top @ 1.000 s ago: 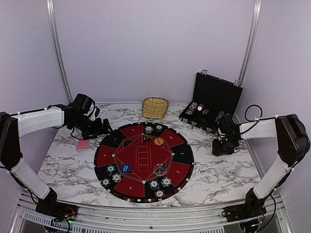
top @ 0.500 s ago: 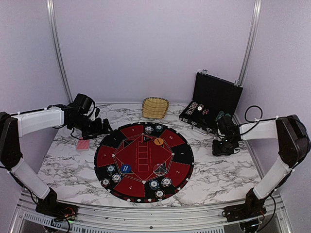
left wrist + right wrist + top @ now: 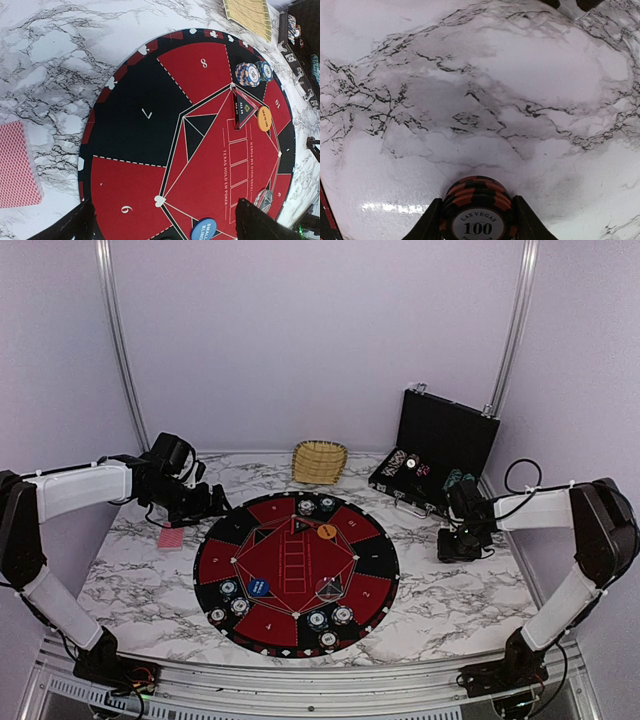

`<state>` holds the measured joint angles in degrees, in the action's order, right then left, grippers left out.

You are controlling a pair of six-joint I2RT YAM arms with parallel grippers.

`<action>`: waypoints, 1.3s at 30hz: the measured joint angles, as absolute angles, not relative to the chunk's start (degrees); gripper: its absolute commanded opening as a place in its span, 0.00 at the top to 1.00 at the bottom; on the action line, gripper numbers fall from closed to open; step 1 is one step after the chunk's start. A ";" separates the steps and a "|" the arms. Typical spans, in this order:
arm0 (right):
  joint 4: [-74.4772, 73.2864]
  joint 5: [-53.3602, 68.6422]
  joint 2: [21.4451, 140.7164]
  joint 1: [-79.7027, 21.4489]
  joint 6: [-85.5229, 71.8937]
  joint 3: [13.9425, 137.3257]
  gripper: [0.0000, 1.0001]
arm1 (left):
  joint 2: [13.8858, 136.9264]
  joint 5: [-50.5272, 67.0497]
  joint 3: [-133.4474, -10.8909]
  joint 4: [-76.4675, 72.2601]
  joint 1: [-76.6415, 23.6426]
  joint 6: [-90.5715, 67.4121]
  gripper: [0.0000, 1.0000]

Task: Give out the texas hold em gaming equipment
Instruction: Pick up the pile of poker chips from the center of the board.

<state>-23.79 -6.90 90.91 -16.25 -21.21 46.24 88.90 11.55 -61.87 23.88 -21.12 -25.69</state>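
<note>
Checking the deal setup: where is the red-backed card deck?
In the top view the deck lies left of the round mat, near the left gripper.

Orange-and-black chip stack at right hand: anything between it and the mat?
Nothing visible. The orange-and-black poker chip stack sits between the right hand fingers; only bare marble tabletop separates it from the round black-and-red numbered mat.
</note>
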 measured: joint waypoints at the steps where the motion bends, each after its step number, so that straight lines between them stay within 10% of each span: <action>1: -23.83 -6.98 90.89 -16.34 -21.21 46.24 0.71 | 88.92 11.53 -61.87 23.88 -21.10 -25.69 0.01; 39: -28.56 -9.13 93.51 -25.15 -22.94 56.05 0.71 | 88.90 11.53 -61.87 23.88 -20.84 -25.28 0.01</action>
